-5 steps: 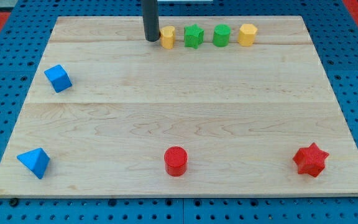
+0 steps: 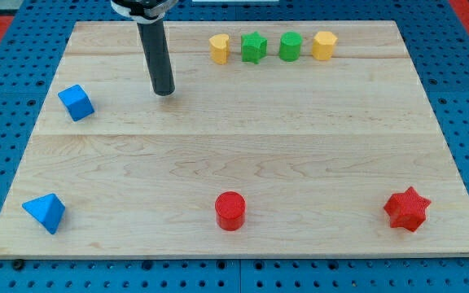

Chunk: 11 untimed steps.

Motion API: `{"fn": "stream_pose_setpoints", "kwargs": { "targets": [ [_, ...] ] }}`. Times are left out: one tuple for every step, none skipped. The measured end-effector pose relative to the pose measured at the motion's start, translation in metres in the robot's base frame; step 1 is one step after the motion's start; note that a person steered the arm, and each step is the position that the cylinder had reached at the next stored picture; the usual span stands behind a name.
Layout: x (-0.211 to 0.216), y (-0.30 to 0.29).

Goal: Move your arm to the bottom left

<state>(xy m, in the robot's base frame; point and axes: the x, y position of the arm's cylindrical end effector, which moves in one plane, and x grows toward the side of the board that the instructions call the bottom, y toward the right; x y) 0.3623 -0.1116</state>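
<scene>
My tip point(image 2: 164, 91) rests on the wooden board point(image 2: 234, 155) in its upper left part. It stands to the right of the blue cube point(image 2: 76, 102) and down-left of the row of blocks at the view's top, touching none. A blue triangular block point(image 2: 45, 212) lies near the board's bottom left corner, far below my tip.
A row at the view's top holds a yellow block point(image 2: 219, 48), a green star point(image 2: 254, 46), a green block point(image 2: 290, 45) and a yellow hexagon point(image 2: 324, 45). A red cylinder point(image 2: 230, 211) sits at bottom centre. A red star point(image 2: 406, 209) sits at bottom right.
My tip has moved down and to the left, away from the yellow block at the left end of the top row. No block has moved.
</scene>
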Motion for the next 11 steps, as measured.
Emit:
{"fn": "stream_pose_setpoints", "kwargs": {
  "targets": [
    [0.003, -0.002],
    [0.004, -0.002],
    [0.052, 0.007],
    [0.109, 0.023],
    [0.171, 0.022],
    [0.235, 0.004],
    [0.257, -0.020],
    [0.256, -0.087],
    [0.256, -0.147],
    [0.244, -0.168],
    [0.217, -0.154]
  ]
}}
